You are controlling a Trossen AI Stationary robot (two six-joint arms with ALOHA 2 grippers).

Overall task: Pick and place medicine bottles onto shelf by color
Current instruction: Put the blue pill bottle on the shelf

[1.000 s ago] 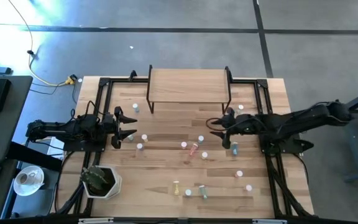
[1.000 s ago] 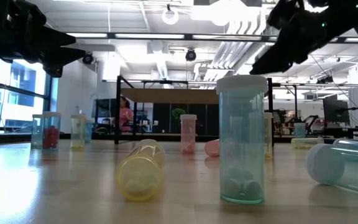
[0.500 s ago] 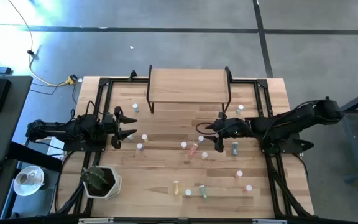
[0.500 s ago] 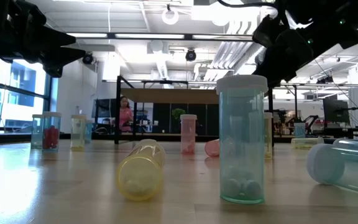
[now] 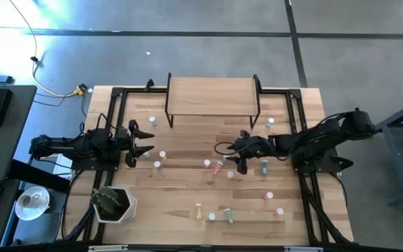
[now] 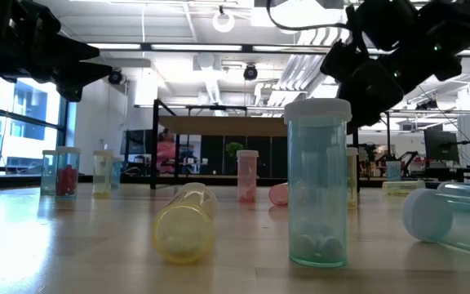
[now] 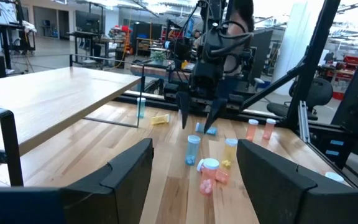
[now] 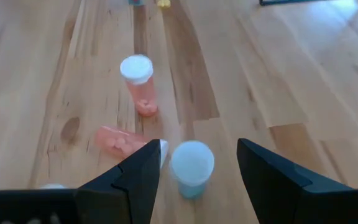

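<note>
Standing upright on the pale wood-grain tabletop (image 5: 187, 150) in front of the shelf (image 5: 212, 96), a small blue bottle (image 8: 191, 168) with a round white cap sits between the right gripper's (image 5: 238, 160) two dark fingers, which are spread wide and hold nothing, hanging just above it. Just beyond this bottle a translucent pink bottle (image 8: 123, 140) lies on its side, and another pink bottle (image 8: 139, 83) stands upright a little farther on. More clear-walled cylindrical bottles are scattered around the shelf's front. The shelf is a flat light-wood board on thin black legs, bare on top. The left gripper (image 5: 140, 141) waits left of the shelf, jaws wide, empty. Compared with a second ago, the right arm has reached farther in toward the table's middle; the left has not moved.
</note>
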